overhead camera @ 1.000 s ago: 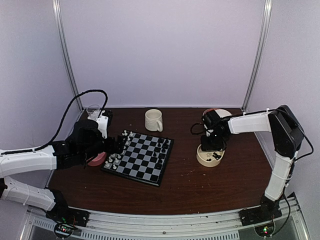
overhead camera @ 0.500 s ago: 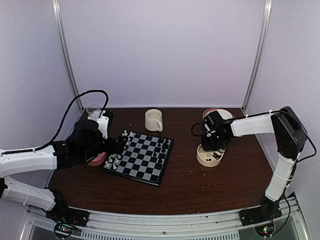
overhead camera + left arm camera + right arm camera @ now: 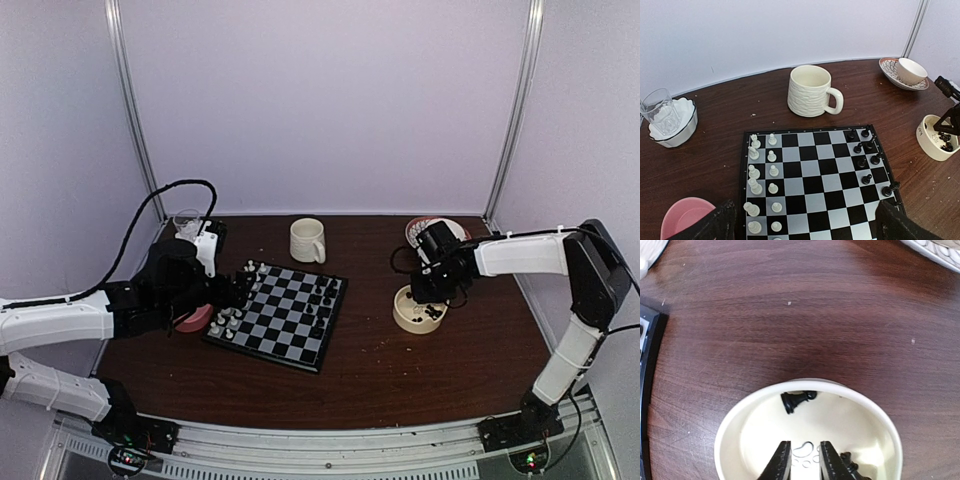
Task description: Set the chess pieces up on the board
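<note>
Your right gripper hung over the bowl, jaws narrow, hold impossible to tell; left gripper gaped at the board.

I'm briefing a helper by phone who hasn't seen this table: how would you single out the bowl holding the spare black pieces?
Find the black-and-grey checked chessboard in the middle of the brown table and look to its right. There sits a plain cream round bowl, with the right arm's fingers over it. Unlike the patterned saucer behind it, it holds loose black chess pieces.

Chess pieces along board edges
</note>
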